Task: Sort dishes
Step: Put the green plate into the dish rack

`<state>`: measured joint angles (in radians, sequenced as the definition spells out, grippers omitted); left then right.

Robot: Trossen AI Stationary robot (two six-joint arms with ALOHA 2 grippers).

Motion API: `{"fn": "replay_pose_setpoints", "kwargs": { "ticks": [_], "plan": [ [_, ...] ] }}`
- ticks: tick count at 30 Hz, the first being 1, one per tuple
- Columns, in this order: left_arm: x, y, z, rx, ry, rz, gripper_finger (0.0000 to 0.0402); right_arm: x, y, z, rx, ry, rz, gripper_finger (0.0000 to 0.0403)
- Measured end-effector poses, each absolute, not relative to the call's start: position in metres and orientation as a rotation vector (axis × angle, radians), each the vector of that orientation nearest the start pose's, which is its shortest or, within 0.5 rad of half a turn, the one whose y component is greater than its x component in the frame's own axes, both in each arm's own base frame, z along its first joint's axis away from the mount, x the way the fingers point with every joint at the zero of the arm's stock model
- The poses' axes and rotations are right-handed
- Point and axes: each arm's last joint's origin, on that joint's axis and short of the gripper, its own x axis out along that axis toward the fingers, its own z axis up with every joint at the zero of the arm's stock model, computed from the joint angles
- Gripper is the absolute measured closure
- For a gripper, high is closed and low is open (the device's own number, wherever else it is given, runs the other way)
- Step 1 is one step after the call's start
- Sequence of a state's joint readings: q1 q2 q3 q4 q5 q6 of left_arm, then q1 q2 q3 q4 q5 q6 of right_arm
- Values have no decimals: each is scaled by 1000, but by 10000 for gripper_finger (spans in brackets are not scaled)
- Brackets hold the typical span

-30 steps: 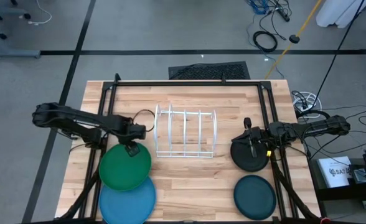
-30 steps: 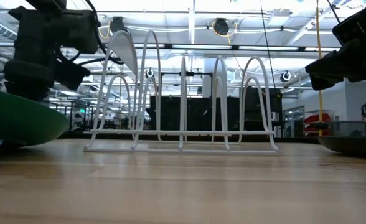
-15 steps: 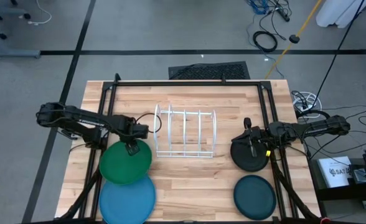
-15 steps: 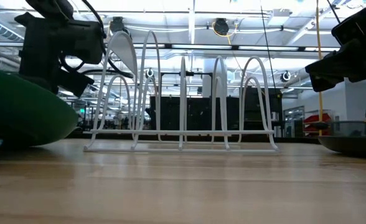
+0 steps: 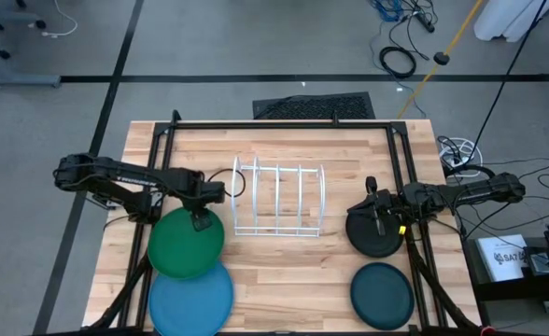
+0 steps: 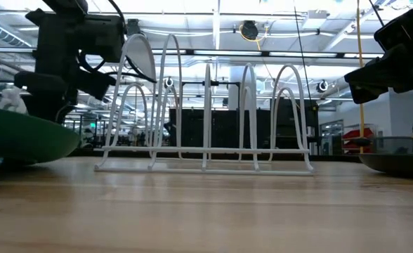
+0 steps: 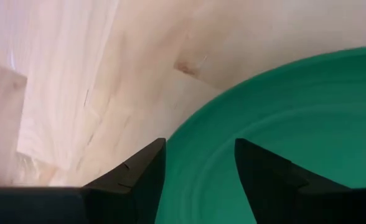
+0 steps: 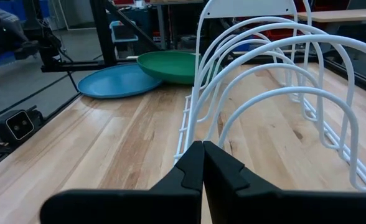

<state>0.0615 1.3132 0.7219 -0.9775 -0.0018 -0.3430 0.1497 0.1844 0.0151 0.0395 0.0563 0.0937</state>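
Note:
The large green plate (image 5: 183,250) lies at the table's left, its near edge overlapping the large light blue plate (image 5: 192,301). My left gripper (image 7: 198,162) is open and points down over the green plate's far rim, beside the white wire rack (image 5: 276,201). One finger stands at the rim and one over the plate's inside. The smaller black plate (image 5: 373,241) lies flat at the right, with the dark teal plate (image 5: 382,294) nearer the front edge. My right gripper (image 8: 203,165) is shut and empty above the black plate. My left gripper comes at the green plate's far rim (image 7: 177,134) from above, pointing down, with the rim between its open fingers. I cannot tell whether the fingers touch the plate.
The white wire rack (image 6: 206,112) stands in the table's middle between the two arms, its slots holding nothing. Black frame bars (image 5: 284,124) run along the table's far edge and down both sides. Bare wood lies between the rack and the front edge.
In the low view the green plate's edge beside the rack tipped up half a second ago and has sunk back down. My left gripper has shifted a little toward the rack. My right arm has kept still.

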Motion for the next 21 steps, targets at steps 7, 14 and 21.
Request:
{"fn": "replay_pose_setpoints", "kwargs": {
  "ticks": [7, 14, 21],
  "plan": [
    [190, 19, 174, -209, 1563, 223, 201, 107, 14, 157, 80, 134, 87, 403],
    [190, 28, 174, -242, 1550, 213, 201, 107, 14, 157, 80, 134, 87, 403],
    [191, 30, 174, -291, 1527, 143, 201, 107, 14, 157, 80, 134, 88, 403]
  ]
}}
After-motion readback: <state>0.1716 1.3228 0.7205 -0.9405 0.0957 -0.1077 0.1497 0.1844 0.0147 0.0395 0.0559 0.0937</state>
